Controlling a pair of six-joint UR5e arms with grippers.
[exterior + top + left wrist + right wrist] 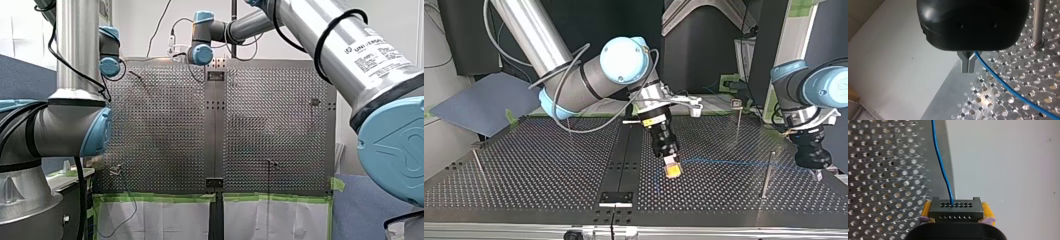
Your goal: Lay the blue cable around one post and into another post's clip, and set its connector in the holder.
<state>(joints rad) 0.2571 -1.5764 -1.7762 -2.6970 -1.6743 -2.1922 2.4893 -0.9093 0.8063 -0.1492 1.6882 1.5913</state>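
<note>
While my right gripper [957,213] is clamping the black connector [956,206] between yellow pads [987,210], the blue cable [939,163] is running ahead over the perforated table [885,170]; farther along, my left gripper [968,71] is closed just next to it, beside a post [1039,22].

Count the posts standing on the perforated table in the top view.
4: near left post; far left post; far right, clip-topped post; near right post. Others may be hidden.
</note>
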